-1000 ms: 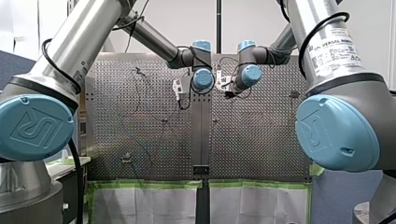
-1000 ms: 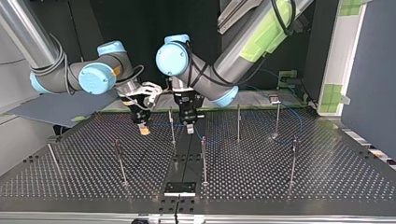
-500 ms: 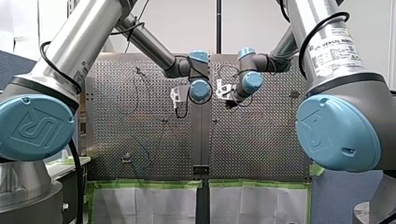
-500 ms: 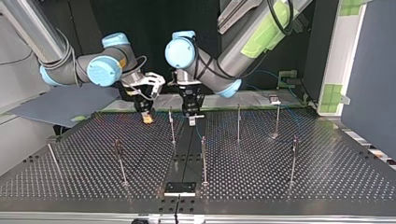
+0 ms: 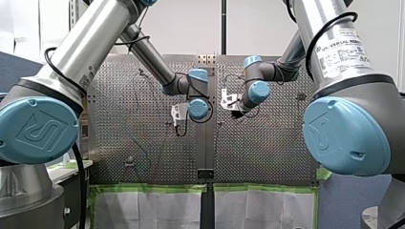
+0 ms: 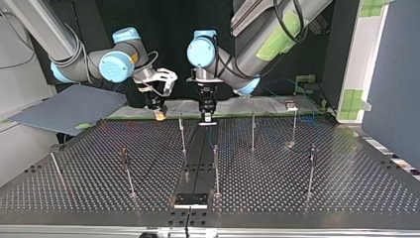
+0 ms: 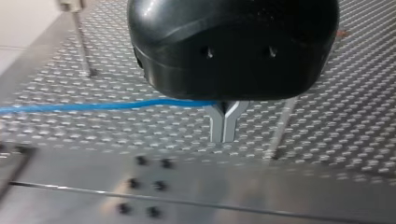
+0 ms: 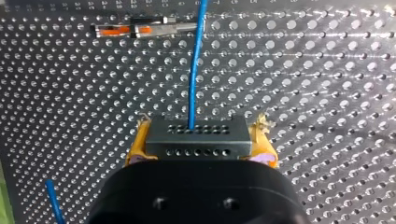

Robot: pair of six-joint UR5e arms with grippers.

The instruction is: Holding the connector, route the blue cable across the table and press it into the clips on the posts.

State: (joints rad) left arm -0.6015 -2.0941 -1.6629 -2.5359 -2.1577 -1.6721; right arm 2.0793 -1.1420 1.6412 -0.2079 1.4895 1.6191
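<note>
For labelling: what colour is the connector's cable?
The thin cable entering the grey connector is blue; clearest in the right wrist view.

Place: a robotics lab, or a test cell within one.
Machines: two grey industrial robot arms (image 5: 90, 47) with pale blue joint caps reach over a single bench. One carries a maker's label (image 5: 343, 50) reading "UNIVERSAL ROBOTS".
Bench: a metal perforated table (image 6: 297, 188), drilled in a regular grid, with thin metal posts (image 6: 216, 173) standing upright in it.
Test piece: a blue cable (image 8: 196, 65) runs over the grid from a grey connector (image 8: 196, 142).
Surroundings: white sheets (image 5: 148, 210) edged with green tape (image 5: 143, 188) hang along the bench's near side in the front view. A blue partition (image 6: 391, 74) and dark screening close off the space behind.
</note>
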